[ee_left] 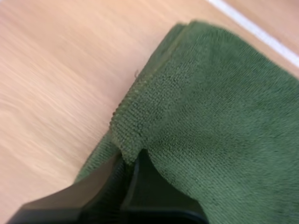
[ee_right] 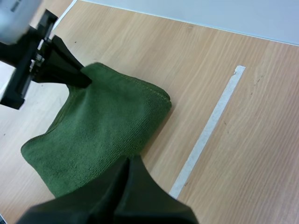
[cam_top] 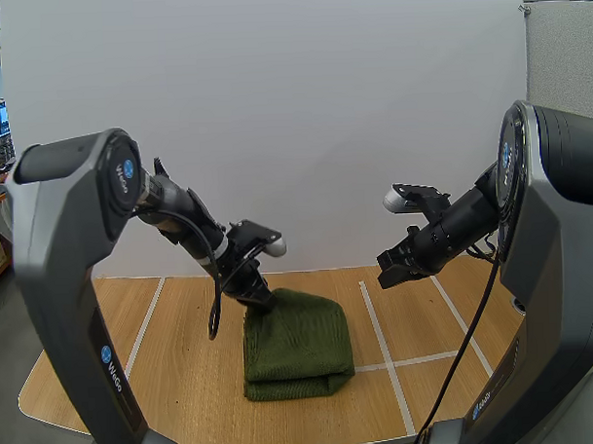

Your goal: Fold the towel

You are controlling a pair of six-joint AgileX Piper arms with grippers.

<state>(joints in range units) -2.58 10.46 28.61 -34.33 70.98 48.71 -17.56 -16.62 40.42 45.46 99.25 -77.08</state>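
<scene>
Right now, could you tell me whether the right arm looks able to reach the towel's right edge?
Probably yes: the right end effector hangs above the table right of the towel, with bare wood between them; the left end effector sits at its far left corner.

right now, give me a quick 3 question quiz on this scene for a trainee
1. True or false: the right hand holds the towel.
2. Which is at the towel's far corner? A) the left hand B) the right hand
3. Fill in: the towel lies folded on a wooden ____.
Key: 1 false, it is shut on nothing, raised beside the towel. 2 A, pinching that corner. 3 table.
</scene>
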